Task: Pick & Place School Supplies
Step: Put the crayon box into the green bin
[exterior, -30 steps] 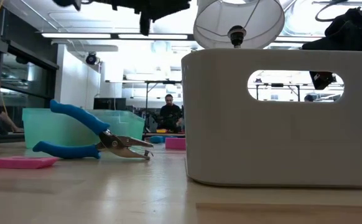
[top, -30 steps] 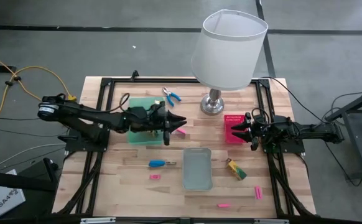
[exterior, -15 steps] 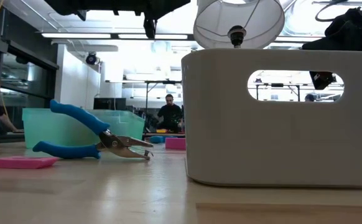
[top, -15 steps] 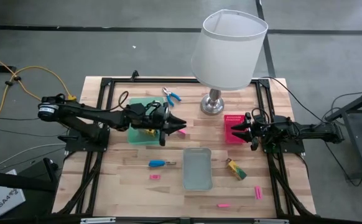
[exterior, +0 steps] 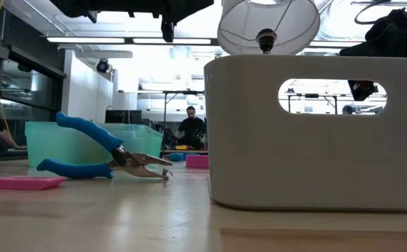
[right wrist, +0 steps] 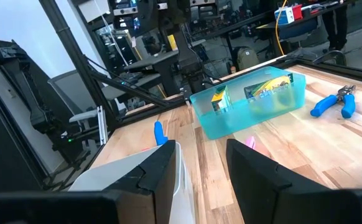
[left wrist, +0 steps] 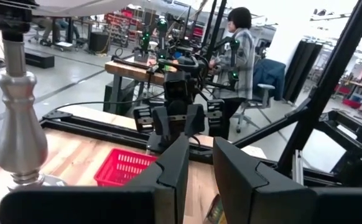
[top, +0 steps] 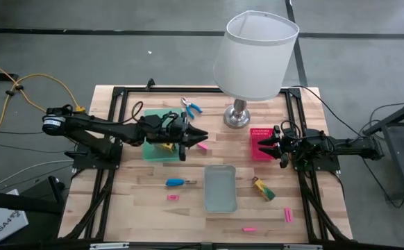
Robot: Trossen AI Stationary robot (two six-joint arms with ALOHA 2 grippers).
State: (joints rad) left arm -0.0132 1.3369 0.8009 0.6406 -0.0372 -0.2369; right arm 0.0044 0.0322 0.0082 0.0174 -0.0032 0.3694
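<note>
My left gripper (top: 203,133) hangs above the table just right of the green tray (top: 159,142), pointing level toward the right. It is open by a narrow gap with nothing in it (left wrist: 199,149). A pink bar (top: 202,146) lies on the wood below it. Blue-handled pliers (top: 191,106) lie at the far side and a blue-handled screwdriver (top: 176,182) nearer the front. A yellow-and-green piece (top: 263,189) lies right of the grey tray (top: 220,187). My right gripper (top: 263,144) waits over the pink tray (top: 260,132), open and holding nothing (right wrist: 199,155).
The white-shaded lamp (top: 254,55) stands at the far middle on its metal base (top: 236,117). More pink bars (top: 173,197) (top: 249,228) (top: 287,216) lie near the front. Yellow-and-green pieces sit in the green tray (right wrist: 249,102). A person sits beyond the table (left wrist: 237,50).
My left gripper has turned a little at the wrist while staying over the same spot beside the green tray. No object has moved.
</note>
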